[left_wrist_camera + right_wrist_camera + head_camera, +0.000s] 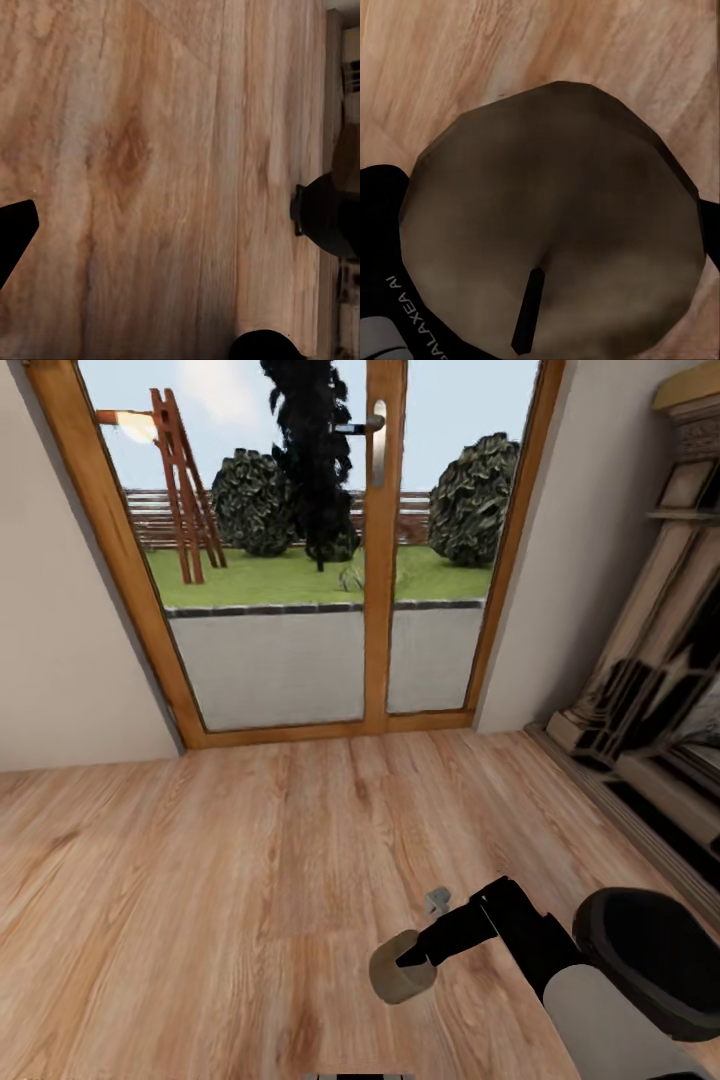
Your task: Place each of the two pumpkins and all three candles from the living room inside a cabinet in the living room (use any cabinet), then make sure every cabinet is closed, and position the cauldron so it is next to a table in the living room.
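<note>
Held a squat beige candle (395, 982) with black wick in the right claw (412, 960), above the wood floor (200, 880) near the glass door (290, 560). Read "GALAXEA" on that claw. Could not tell the left claw (13, 234) state.

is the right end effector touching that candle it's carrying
Touching. In the head view the right end effector has its dark fingers pressed against the beige candle, which hangs above the floor with nothing else supporting it.

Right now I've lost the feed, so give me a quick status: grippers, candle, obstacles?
Right gripper shut on beige candle, carried above wood floor. Left gripper state unclear. Glass door ahead, fireplace right.
</note>
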